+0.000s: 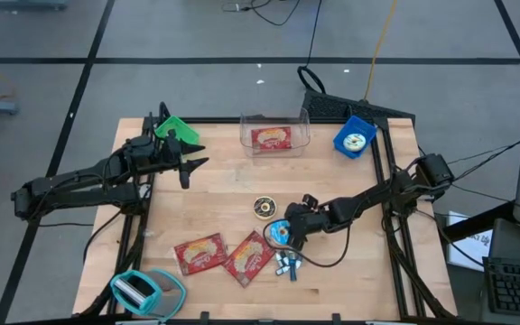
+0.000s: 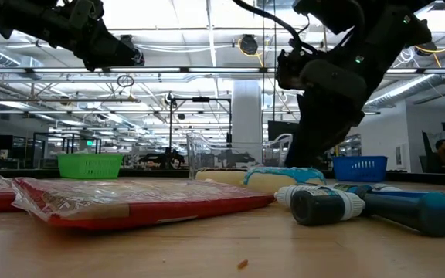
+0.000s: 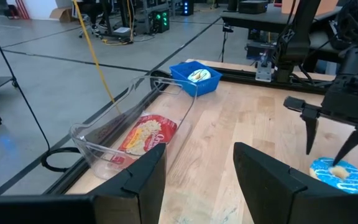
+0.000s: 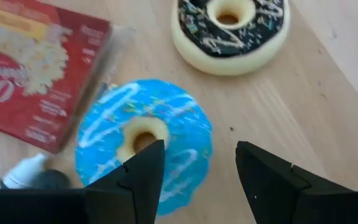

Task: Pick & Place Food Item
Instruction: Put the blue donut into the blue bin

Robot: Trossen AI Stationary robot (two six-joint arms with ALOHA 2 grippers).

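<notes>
From above, you see the blue-frosted donut (image 1: 279, 233) lying flat on the wooden table (image 1: 215, 199), near the middle and toward the front edge. It is a pale ring with bright blue icing and white squiggles. Your right gripper (image 1: 289, 236) sits directly over it, and the arm covers part of the donut. A chocolate donut (image 1: 264, 208) lies just beside it, farther from the front edge. Two red snack packets (image 1: 224, 255) lie to its left, and a small cluster of blue and white items (image 1: 288, 264) sits just beside it toward the front edge. Your left gripper (image 1: 190, 161) waits well apart, near the green basket (image 1: 175, 130). A clear bin (image 1: 274, 132) at the back edge holds another red packet, and a blue basket (image 1: 354, 137) stands to its right.

From table height, the blue-frosted donut (image 2: 280, 178) shows as a low pale slab with a blue top, with the dark right arm rising just behind it. The gripper's fingertips are hard to make out here.

Your left wrist camera looks past its own parted, empty fingers (image 3: 135, 180) at the right gripper (image 3: 331, 140), which hovers just above the donut (image 3: 340, 173) with its fingers spread.

Your right wrist camera shows the donut (image 4: 143, 143) lying flat directly beneath, one finger (image 4: 145, 171) over its hole and the other over bare wood. The fingers stand apart and grasp nothing.
</notes>
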